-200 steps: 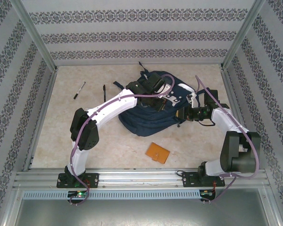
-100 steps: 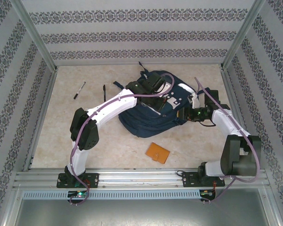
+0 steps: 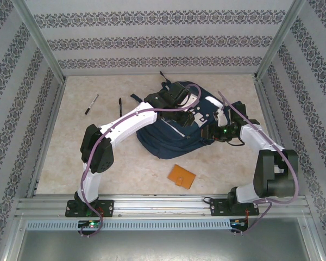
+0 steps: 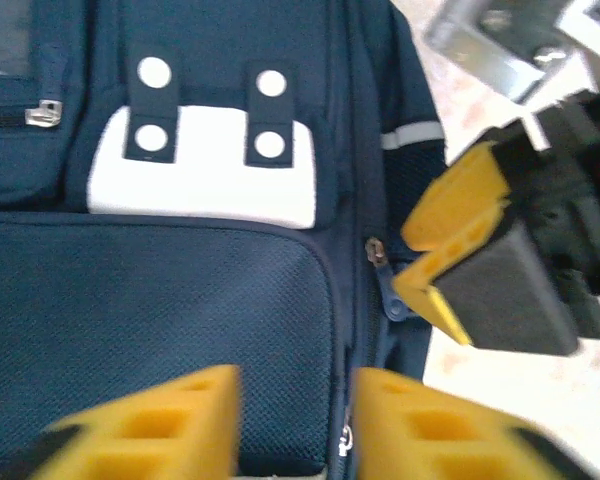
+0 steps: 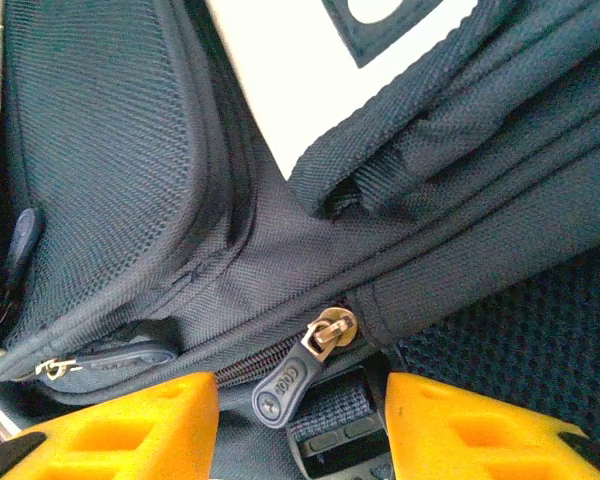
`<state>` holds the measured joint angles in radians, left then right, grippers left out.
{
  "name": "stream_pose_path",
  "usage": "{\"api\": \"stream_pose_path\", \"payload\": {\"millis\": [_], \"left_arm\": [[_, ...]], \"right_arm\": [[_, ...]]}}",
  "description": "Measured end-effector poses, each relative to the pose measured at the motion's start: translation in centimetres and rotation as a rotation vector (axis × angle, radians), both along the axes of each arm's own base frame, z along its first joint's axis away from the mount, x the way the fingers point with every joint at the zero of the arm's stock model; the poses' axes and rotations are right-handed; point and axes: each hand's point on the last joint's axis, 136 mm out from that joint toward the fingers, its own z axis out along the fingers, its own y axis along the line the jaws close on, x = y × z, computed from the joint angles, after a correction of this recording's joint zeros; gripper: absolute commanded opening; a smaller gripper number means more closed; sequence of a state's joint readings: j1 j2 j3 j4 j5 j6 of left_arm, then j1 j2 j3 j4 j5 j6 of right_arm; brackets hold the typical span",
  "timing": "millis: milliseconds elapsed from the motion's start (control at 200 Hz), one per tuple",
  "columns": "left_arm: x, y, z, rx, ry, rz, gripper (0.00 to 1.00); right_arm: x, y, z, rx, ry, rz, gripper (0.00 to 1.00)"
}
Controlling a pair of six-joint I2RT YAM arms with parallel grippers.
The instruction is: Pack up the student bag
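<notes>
Table (image 3: 70, 157): right end effector (image 5: 300, 392) parted, empty.

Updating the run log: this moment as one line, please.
left pincer: open, above student bag front | right pincer: open, straddling zipper pull, not gripping | table: pen, second pen, orange pouch unpacked

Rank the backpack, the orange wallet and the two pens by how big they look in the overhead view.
1. backpack
2. orange wallet
3. white pen and dark pen: they look about the same length, too close to rank.
</notes>
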<state>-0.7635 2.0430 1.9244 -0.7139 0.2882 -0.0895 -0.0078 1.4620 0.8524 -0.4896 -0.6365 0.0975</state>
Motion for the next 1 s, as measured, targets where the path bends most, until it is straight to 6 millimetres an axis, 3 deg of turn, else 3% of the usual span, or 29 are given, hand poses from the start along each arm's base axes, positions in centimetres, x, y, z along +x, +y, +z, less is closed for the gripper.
{"api": "stream_pose_path", "payload": {"millis": [135, 395, 490, 605, 709, 839, 899, 999], "left_arm": [[-1.2, 0.7, -1.9, 0.084, 0.003, -0.116, 0.74], [-1.9, 1.8, -7.9, 0.258, 0.052, -0.203, 0.75], [-2.2, 2.0, -8.8, 0.308, 0.033, -0.205, 0.75], [-2.0, 2.2, -9.5, 0.368, -0.016, -0.198, 0.68], [-2.0, 2.6, -10.5, 0.414, -0.045, -0.196, 0.69], [-1.9, 2.8, -11.5, 0.424, -0.059, -0.207, 0.79], [-2.0, 2.8, -12.0, 0.421, -0.065, -0.217, 1.00], [-2.4, 3.0, -12.6, 0.407, -0.076, -0.221, 1.00]], "right_arm": [[-0.3, 1.0, -1.2, -0.032, 0.030, 0.025, 0.47], [0.2, 0.5, -2.1, -0.096, 0.050, -0.029, 0.46], [0.3, 0.4, -2.3, -0.099, 0.052, -0.055, 0.45], [0.4, 0.3, -2.5, -0.093, 0.050, -0.075, 0.44], [0.6, 0.3, -2.5, -0.088, 0.047, -0.083, 0.44], [0.7, 0.3, -2.5, -0.086, 0.042, -0.089, 0.44], [0.8, 0.1, -2.5, -0.086, 0.041, -0.094, 0.44], [0.9, 0.1, -2.4, -0.085, 0.037, -0.096, 0.44]]}}
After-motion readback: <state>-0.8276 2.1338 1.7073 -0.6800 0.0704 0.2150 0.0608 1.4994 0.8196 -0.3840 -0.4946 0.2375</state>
